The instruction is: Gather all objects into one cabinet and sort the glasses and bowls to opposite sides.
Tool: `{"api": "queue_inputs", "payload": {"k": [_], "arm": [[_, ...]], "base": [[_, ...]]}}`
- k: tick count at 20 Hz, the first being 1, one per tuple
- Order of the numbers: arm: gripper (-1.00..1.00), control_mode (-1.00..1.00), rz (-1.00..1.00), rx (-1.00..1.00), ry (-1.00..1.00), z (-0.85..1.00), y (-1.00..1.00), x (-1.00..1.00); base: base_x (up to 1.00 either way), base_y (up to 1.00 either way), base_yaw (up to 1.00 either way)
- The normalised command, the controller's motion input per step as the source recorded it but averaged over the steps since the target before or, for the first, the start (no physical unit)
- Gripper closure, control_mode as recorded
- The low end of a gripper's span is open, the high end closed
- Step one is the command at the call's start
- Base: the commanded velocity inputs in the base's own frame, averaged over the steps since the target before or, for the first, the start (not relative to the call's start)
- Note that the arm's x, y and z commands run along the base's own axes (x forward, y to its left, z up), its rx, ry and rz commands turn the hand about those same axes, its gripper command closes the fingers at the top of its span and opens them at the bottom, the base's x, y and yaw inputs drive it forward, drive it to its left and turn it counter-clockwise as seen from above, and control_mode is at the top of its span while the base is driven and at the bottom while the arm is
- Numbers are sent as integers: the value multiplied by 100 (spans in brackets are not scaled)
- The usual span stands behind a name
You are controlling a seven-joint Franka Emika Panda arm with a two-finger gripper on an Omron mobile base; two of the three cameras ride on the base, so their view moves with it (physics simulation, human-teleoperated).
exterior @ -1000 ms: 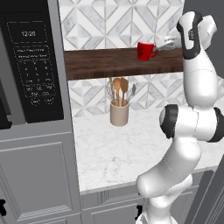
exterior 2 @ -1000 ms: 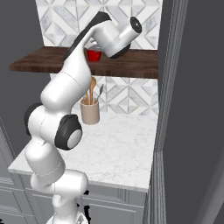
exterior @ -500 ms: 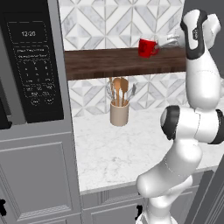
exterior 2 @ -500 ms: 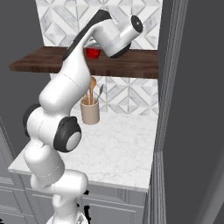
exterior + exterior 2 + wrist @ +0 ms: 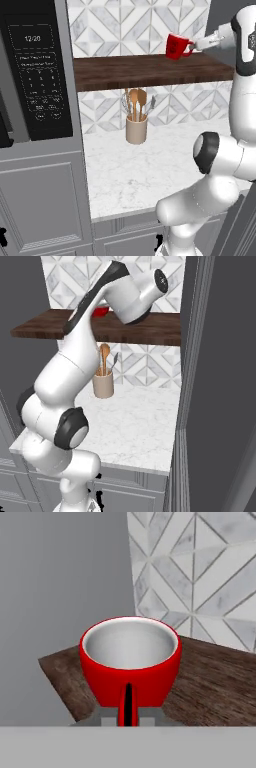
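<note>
Item: red cup, upper right of the left base view, just above the dark wooden shelf. We are holding it by its side handle; our fingers are pinched narrow on that handle, at the bottom centre of the hand view.

Item: utensil crock, mid-frame on the marble tabletop, well below the cup.

Handling, as we are judging it: we are aiming to keep the cup level, clear the shelf edge fully before swinging toward the cabinet, and move slowly, since a handle pinch may let it swivel.
</note>
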Motion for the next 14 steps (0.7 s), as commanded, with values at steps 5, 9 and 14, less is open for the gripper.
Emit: {"api": "queue_inputs", "payload": {"k": [5,9,14], "arm": [[100,-100,0,-6,-21,17,53,-96],[100,-100,0,-4,-10,2,33,-41],[100,-100,0,0,0,0,0,0]], "base": [[0,0,0],[0,0,0],[0,0,0]]}}
